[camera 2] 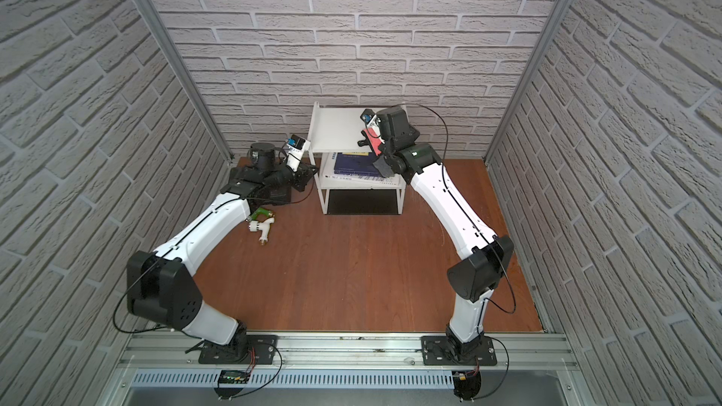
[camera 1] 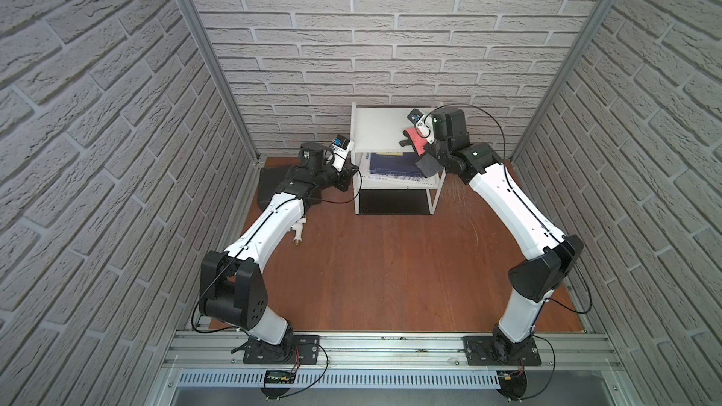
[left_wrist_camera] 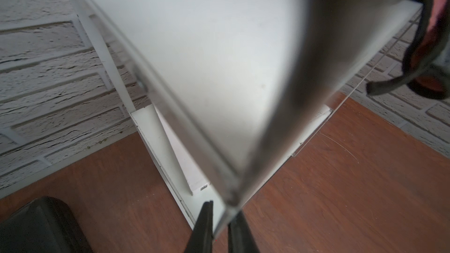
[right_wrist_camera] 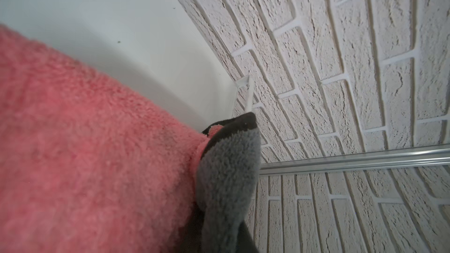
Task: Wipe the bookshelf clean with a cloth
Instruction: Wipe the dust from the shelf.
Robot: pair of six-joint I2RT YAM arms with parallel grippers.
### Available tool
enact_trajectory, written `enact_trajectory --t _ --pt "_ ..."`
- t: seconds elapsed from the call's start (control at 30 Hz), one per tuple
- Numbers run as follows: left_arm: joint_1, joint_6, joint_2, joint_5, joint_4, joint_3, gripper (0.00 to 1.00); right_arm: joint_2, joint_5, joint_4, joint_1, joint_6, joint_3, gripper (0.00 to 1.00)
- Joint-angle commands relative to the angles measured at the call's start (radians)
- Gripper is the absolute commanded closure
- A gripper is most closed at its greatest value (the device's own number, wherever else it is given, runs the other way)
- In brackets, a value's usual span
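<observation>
Small white two-tier bookshelf (camera 1: 385, 130) set at bench (camera 1: 390, 259) rear, against brick wall. Pink-and-grey fluffy cloth (camera 1: 417, 141) clamped in right claw (camera 1: 420, 138), pressed on top board's right side. Left claw (left_wrist_camera: 220, 227) clamped on bookshelf's left front corner.

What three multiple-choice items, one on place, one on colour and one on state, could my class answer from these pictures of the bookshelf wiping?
1. Where are the books?
A. On the top board
B. On the middle shelf
C. On the floor

2. What colours is the cloth?
A. Pink and grey
B. Blue and white
C. All yellow

3. What is the left end effector doing?
A. Hanging open over the floor
B. Holding the cloth
C. Shut on a front corner of the bookshelf

Answers:
1 B: both top views show the books under the top board, inside the frame.
2 A: the right wrist view shows pink pile with a grey side, held by the right end effector on the top board.
3 C: the left wrist view shows its fingers either side of the corner edge.
</observation>
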Motion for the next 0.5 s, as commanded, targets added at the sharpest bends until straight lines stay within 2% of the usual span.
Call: enact_trajectory --t 0.0,0.1,0.27,0.47 --pt "0.036 -0.052 -0.015 -0.068 -0.097 -0.014 1.00 0.172 0.160 -0.085 -0.081 0.040 0.132 0.97" --pt "0.036 -0.027 -0.026 -0.074 -0.128 -0.014 1.00 0.295 0.168 -0.136 -0.085 0.065 0.293 0.97" --pt "0.036 -0.011 -0.048 -0.094 -0.134 -0.021 1.00 0.431 0.230 -0.125 -0.097 0.131 0.424 0.97" --pt "0.036 -0.008 -0.039 -0.081 -0.126 -0.016 1.00 0.515 0.114 -0.075 -0.098 0.235 0.452 0.97"
